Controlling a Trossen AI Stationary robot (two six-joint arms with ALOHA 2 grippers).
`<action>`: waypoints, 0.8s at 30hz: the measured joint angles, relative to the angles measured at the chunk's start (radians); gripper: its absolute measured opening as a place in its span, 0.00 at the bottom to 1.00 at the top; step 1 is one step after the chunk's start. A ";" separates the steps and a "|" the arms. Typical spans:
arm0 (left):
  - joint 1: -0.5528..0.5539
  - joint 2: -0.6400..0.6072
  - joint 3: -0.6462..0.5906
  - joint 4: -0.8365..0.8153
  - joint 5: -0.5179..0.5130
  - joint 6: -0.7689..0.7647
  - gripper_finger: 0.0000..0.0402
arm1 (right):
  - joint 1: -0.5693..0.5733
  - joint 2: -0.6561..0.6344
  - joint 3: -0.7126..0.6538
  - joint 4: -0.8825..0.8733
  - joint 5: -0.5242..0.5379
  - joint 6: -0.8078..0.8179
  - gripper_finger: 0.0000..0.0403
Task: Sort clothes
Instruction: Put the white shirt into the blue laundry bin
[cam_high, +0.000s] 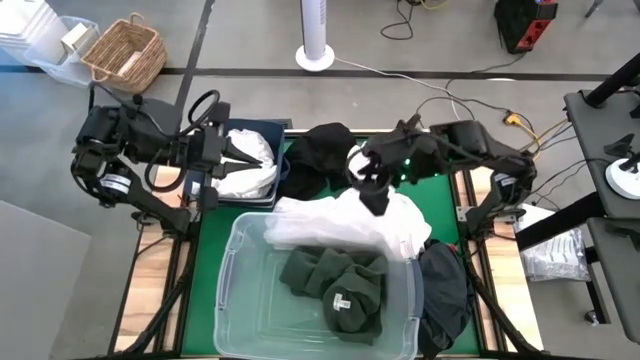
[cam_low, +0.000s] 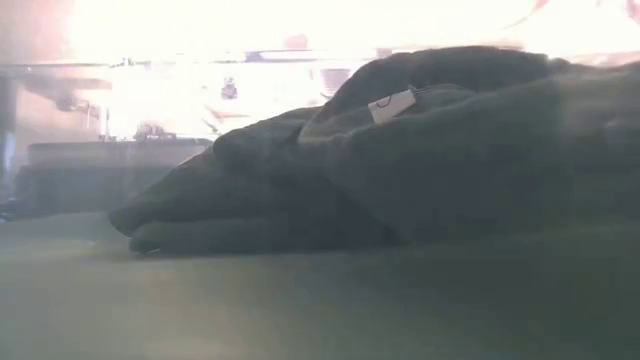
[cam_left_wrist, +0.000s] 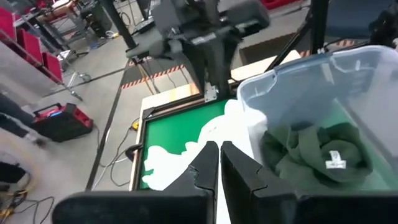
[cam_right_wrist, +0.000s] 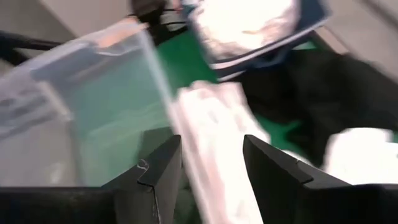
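A white garment (cam_high: 340, 225) lies draped over the far rim of the clear tub (cam_high: 232, 250) and onto the green mat. Dark green clothes (cam_high: 335, 280) lie inside the tub, one with a small white tag (cam_low: 390, 105). More white clothes (cam_high: 245, 175) fill the navy bin (cam_high: 280, 135) at the far left. A black garment (cam_high: 320, 150) lies at the far middle with a small white piece (cam_high: 355, 165) on it. My right gripper (cam_high: 372, 195) hovers open above the white garment. My left gripper (cam_high: 255, 157) is shut over the bin, holding nothing. My right gripper's fingers (cam_right_wrist: 158, 168) stand apart on either side of a strip of the white garment (cam_right_wrist: 214, 137), coming at it slanting down from the far right. They do not touch the cloth.
A dark garment (cam_high: 445, 290) hangs over the table's right edge beside the tub. Beyond the table stand a wicker basket (cam_high: 125, 55) and a white fan base (cam_high: 315, 55). Bare green mat (cam_high: 215, 225) shows left of the tub.
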 joint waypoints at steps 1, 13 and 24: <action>0.009 0.000 0.000 -0.005 0.017 0.000 0.00 | -0.014 -0.007 0.000 -0.013 0.016 -0.016 0.41; 0.102 0.059 0.000 0.005 0.169 0.000 0.00 | -0.197 -0.041 0.000 -0.077 0.110 -0.366 0.47; 0.277 0.118 0.000 0.119 0.167 -0.150 0.00 | -0.505 -0.111 0.000 -0.077 -0.003 -0.706 0.50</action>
